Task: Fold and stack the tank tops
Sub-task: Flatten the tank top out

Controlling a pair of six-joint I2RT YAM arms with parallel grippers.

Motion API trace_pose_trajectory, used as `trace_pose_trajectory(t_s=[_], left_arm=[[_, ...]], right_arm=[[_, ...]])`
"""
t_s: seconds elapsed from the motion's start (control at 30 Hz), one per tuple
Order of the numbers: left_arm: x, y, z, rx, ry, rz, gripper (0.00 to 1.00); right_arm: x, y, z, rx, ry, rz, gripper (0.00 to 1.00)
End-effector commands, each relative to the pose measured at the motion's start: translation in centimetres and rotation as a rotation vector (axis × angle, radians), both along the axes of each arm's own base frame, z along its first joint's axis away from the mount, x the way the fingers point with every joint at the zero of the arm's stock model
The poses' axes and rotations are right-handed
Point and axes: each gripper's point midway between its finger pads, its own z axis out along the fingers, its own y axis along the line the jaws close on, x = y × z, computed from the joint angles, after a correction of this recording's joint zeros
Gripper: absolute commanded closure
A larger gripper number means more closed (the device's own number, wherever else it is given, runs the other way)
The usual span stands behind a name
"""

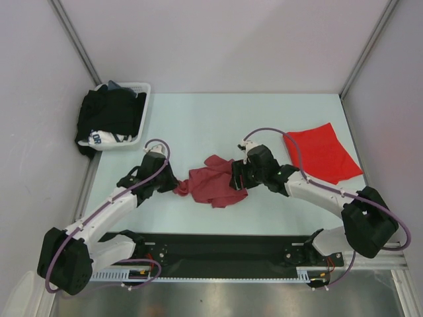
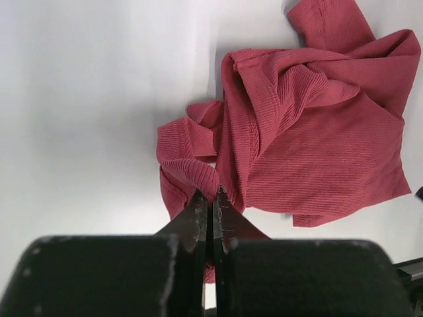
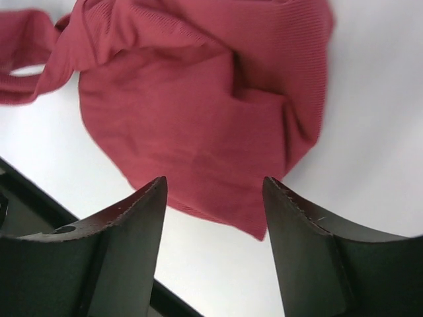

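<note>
The left claw point(image 2: 211, 198) is pinched fully shut on a ribbed fold at the left end of the maroon tank top point(image 1: 215, 185). That grip looks meant to anchor one end so the cloth can be pulled out flat.

The right claw point(image 3: 215, 188) hangs just over the garment's opposite, right edge. Its jaws stand apart and hold nothing, and a pointed corner of cloth lies between and below them. I judge it is placed there to take a second hold, since a thin soft top needs two grips before it will spread.

Between the two claws the maroon top sits crumpled near the middle of the counter point(image 1: 198, 119), toward the near side.
- **Long axis:** it runs left to right.
- **Left end:** a narrow twisted tail points toward the left claw.
- **Right end:** the broad bunched body lies here.
- **Neck or hem:** I cannot tell which end is which, though the right wrist view shows a strap-like loop off to one side.

Further right, well apart, the bright red tank top point(image 1: 324, 153) lies flat and folded. Its long side slants from far-left to near-right, probably as the base for stacking.

At the far left a white basket point(image 1: 142, 89) holds black garments point(image 1: 109, 112) and a lettered white cloth point(image 1: 99, 139).
</note>
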Motion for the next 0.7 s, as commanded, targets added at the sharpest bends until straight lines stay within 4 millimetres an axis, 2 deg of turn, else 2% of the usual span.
trace_pose_trajectory(t_s=[0.0,0.13,0.2,0.3,0.33,0.37,0.4,0.43,0.5,0.53,0.6,0.67], left_arm=[[2.0,0.2,2.5,-0.011,-0.086,0.007,1.00],[2.4,0.9,2.8,-0.006,-0.084,0.023,1.00],[2.7,1.1,3.1,-0.009,-0.088,0.029,1.00],[3.1,1.3,3.5,-0.011,-0.100,0.034,1.00],[3.4,1.2,3.9,-0.014,-0.107,0.036,1.00],[3.5,1.2,4.1,-0.015,-0.108,0.035,1.00],[3.8,1.4,4.4,-0.012,-0.114,0.040,1.00],[4.1,1.5,5.3,-0.011,-0.122,0.042,1.00],[4.7,2.3,6.7,-0.004,-0.144,0.061,1.00],[5.0,2.8,8.3,-0.005,-0.163,0.074,1.00],[5.3,4.1,11.9,-0.015,-0.223,0.115,1.00],[5.0,5.1,15.2,-0.014,-0.301,0.151,1.00]], right_arm=[[-0.9,0.9,-0.3,-0.007,0.011,0.037,0.34],[-3.0,0.8,-2.4,-0.073,0.048,0.066,0.22],[-3.5,0.1,-3.9,-0.114,0.063,0.052,0.21],[-2.6,-1.0,-5.1,-0.187,0.057,0.000,0.36],[-2.3,-1.3,-5.9,-0.221,0.061,-0.005,0.55],[-1.9,-1.3,-5.7,-0.231,0.046,-0.015,0.68],[-1.2,-1.2,-5.1,-0.244,0.034,-0.031,0.82],[-0.4,-1.7,-4.6,-0.269,0.007,-0.067,1.00],[0.4,-2.4,-2.9,-0.300,-0.032,-0.104,1.00],[1.7,-2.5,-0.1,-0.281,-0.104,-0.148,1.00],[2.3,-3.3,2.5,-0.286,-0.159,-0.176,1.00],[2.6,-3.7,7.1,-0.226,-0.254,-0.185,1.00]])
